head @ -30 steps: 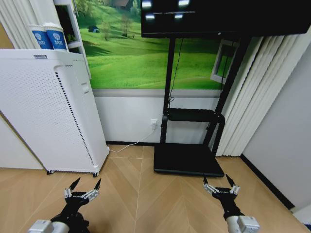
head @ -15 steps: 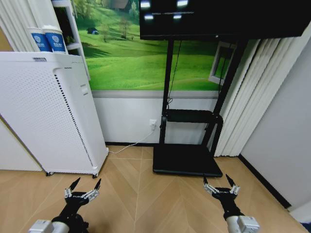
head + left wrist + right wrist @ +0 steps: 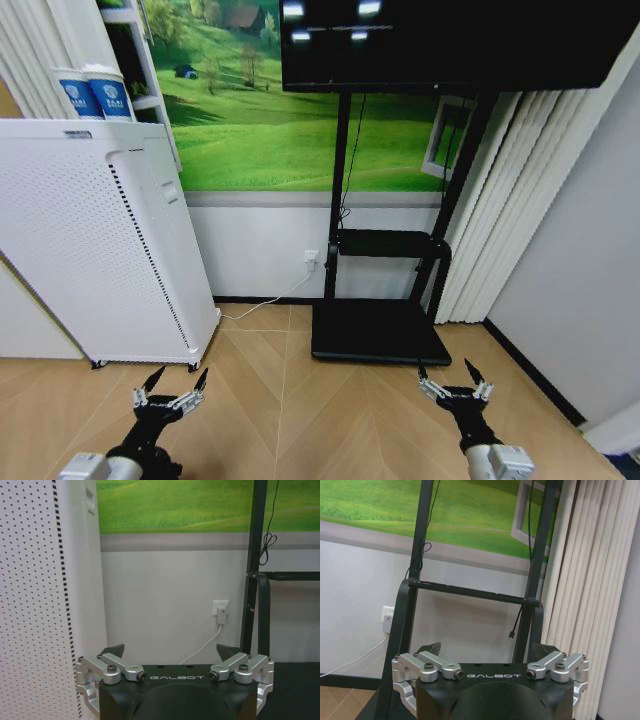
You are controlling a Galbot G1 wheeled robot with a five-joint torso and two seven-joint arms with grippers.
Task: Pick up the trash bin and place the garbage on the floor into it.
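Observation:
The trash bin and the garbage are out of view. The floor is light tan wood in a chevron pattern. My left gripper hangs low at the lower left of the head view, open and holding nothing. My right gripper hangs at the lower right, also open and holding nothing. The left wrist view has my left gripper facing a white wall with a socket. In the right wrist view my right gripper faces the black stand.
A tall white perforated appliance on wheels stands at the left. A black TV stand with a flat base is ahead by the wall. Pale curtains hang at the right. A white cable lies along the floor.
The whole head view has shifted: the appliance, stand and wall sit further left and the screen edge lower, so the camera has turned. Both grippers keep the same place and stay open.

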